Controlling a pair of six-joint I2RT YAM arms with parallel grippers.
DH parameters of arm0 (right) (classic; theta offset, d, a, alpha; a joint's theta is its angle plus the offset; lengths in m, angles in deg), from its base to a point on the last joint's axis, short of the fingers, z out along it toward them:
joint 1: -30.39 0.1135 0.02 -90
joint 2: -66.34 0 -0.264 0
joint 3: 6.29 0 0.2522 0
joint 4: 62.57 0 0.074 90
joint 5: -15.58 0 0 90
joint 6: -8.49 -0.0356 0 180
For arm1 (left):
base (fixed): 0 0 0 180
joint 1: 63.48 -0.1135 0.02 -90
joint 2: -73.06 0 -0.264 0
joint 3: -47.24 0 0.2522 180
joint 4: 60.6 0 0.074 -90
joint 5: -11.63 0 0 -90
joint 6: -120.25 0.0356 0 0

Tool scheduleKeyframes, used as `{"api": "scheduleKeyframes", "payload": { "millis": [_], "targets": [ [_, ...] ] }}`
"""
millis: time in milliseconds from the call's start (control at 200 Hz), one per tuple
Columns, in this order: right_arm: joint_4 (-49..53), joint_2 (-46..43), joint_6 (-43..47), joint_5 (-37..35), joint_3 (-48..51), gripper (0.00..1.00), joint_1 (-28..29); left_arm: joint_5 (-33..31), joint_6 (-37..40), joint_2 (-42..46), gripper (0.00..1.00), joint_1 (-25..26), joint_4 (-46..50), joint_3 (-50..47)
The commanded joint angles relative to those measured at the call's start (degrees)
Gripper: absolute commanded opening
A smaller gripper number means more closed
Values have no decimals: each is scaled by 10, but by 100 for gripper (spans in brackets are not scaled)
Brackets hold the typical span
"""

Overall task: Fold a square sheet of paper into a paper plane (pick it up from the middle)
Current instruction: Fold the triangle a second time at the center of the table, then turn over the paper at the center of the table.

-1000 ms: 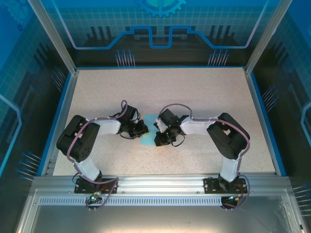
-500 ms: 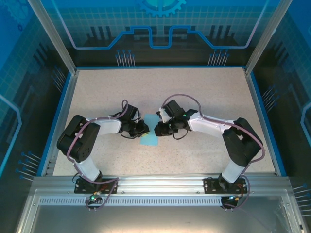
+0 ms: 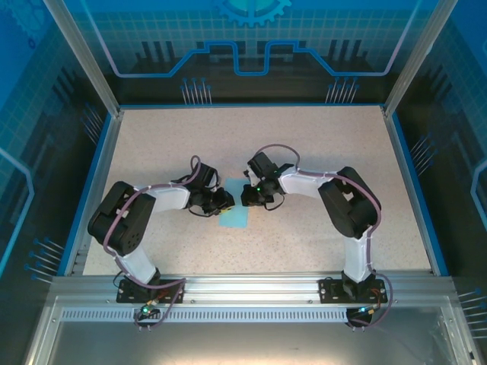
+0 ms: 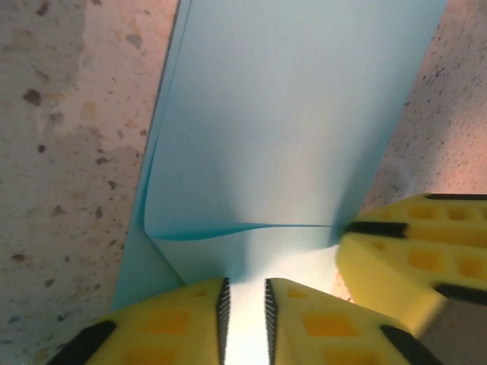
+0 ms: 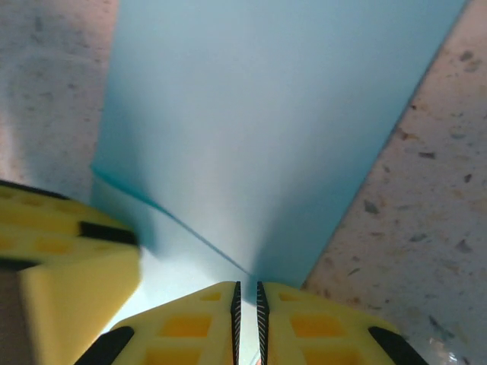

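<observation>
my left gripper [image 4: 243, 296] has its yellow padded jaws a small gap apart, with paper showing through the gap and nothing clamped. my right gripper [image 5: 246, 296] shows just a hairline slit between its jaws; i cannot tell if it pinches anything. both tips sit low over the thin light-blue sheet of paper [image 3: 234, 219], facing each other from either side. the sheet lies folded, a crease across it, near the middle of the speckled beige tabletop [image 3: 319, 144].

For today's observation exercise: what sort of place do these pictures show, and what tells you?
Probably a robotics lab work cell: a left arm and right arm bolted to a metal rail, a speckled table enclosed by blue-printed panels, light-blue paper between them.
</observation>
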Motion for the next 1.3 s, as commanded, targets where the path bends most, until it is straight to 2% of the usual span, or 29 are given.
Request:
{"api": "scheduleKeyframes", "payload": {
  "millis": [0,105,260,580,1055,1295],
  "targets": [
    [12,15,-12,-7,-9,15,-7,-7,-20,33,27,3,12,-9],
    [-2,16,-23,3,5,15,-12,-9,-26,51,35,4,8,-22],
    [-14,16,-33,14,17,15,-17,-12,-28,53,39,3,6,-27],
    [-21,21,-41,23,23,15,-21,-23,-37,42,55,4,0,-29],
    [-27,23,-45,35,31,15,-22,-13,-39,10,55,7,-27,-7],
    [-31,25,-46,37,35,15,-22,-12,-34,7,47,7,-25,7]
  ]
}}
